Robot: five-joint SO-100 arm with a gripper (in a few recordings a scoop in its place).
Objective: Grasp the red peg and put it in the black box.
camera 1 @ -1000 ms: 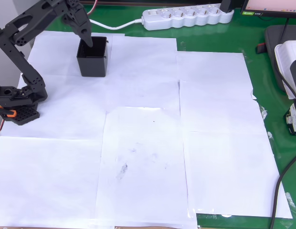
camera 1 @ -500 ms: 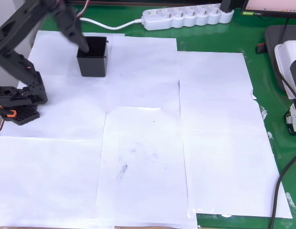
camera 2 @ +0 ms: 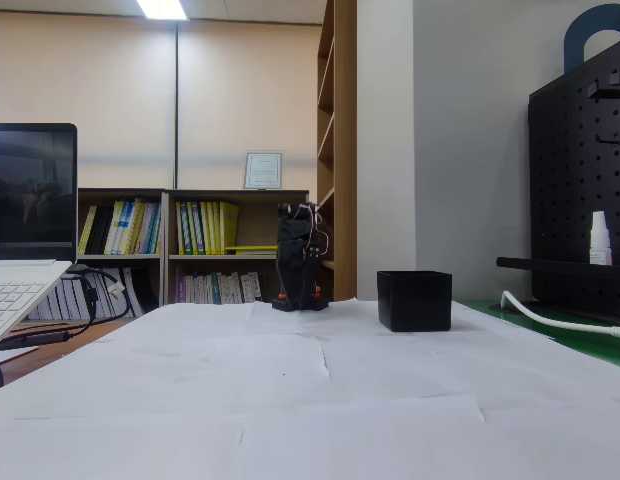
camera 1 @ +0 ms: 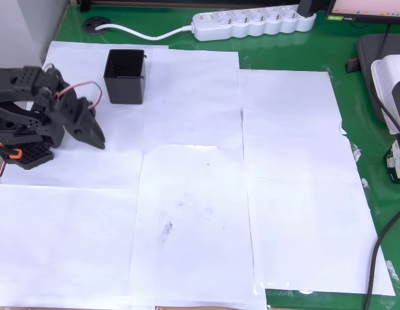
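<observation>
In the overhead view the claw [camera 1: 97, 137] is resting folded low, fingers seemingly pressed together, holding nothing, with the black box [camera 1: 125, 77] lying just beyond it.

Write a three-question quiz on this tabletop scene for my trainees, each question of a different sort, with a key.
1. True or false: in the overhead view the gripper is above the black box.
2. What covers most of the green table? A) cloth B) white paper sheets C) foam
3. In the fixed view, on which side of the folded arm does the black box stand?

Key:
1. False; it rests beside the box, over the paper.
2. B, white paper sheets.
3. Right.
</observation>
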